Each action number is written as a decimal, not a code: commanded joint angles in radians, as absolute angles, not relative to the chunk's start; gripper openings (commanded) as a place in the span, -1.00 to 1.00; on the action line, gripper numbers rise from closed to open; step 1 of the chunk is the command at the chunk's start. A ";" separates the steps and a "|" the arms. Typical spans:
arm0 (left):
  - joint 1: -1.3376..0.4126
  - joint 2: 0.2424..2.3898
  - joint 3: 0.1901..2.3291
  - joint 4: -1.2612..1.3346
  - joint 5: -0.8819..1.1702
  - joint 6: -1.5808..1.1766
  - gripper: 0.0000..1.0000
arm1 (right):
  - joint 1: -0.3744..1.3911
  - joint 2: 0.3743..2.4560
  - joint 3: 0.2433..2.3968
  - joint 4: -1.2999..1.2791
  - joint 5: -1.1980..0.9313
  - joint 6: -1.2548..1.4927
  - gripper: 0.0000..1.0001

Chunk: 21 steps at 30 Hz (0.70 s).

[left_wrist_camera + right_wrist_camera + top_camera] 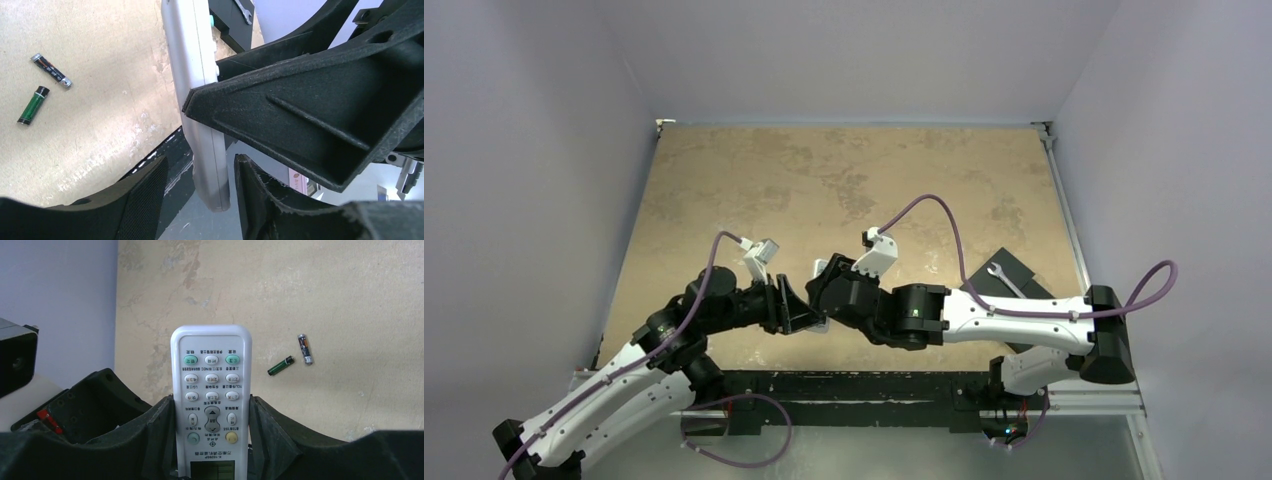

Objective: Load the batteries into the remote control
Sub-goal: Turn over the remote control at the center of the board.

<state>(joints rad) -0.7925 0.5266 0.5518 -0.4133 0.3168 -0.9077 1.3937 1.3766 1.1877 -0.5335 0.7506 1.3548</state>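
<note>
the remote control [212, 390] was held off the desk [100, 125], clenched by its long edges in the right tool [211, 404]. its button face was turned toward the right wrist camera, so the back and its compartment could not be seen. its long axis was laid across the right fingers, with the screen end pushed out on one side and the button end on the other.

the screen end was at the left tool [201, 161], and the button end was pointed away from it. there the remote was seen edge-on between the left fingers. a dark gap was shown on one side and a sliver on the other, so the left tool was taken as released, astride the remote but not gripping it.

the batteries were left on the desk, well apart from both tools: a dark cell with silver ends [51, 71] and a green-and-black cell [33, 105]. they were laid close together, not touching, with their long axes at an angle to each other. both were lying flat, off to the side of the remote's button end. the left arm was judged the freer one to fetch them.
</note>
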 commanded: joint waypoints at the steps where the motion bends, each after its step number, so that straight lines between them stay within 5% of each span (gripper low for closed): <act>1: -0.795 0.535 0.533 -0.323 0.346 -0.937 -0.07 | 1.387 1.376 1.229 -0.540 0.805 1.393 -1.00; 8: -0.796 0.537 0.513 -0.289 0.367 -0.950 -0.49 | 1.382 1.382 1.230 -0.538 0.804 1.394 -1.00; 10: -0.796 0.539 0.511 -0.289 0.366 -0.949 -0.96 | 1.381 1.381 1.229 -0.541 0.804 1.392 -1.00; 13: -0.796 0.535 0.508 -0.296 0.361 -0.946 -1.00 | 1.379 1.369 1.220 -0.539 0.800 1.372 -1.00; 21: -0.795 0.502 0.496 -0.305 0.357 -0.949 -1.00 | 1.367 1.254 1.115 -0.447 0.756 1.212 -0.14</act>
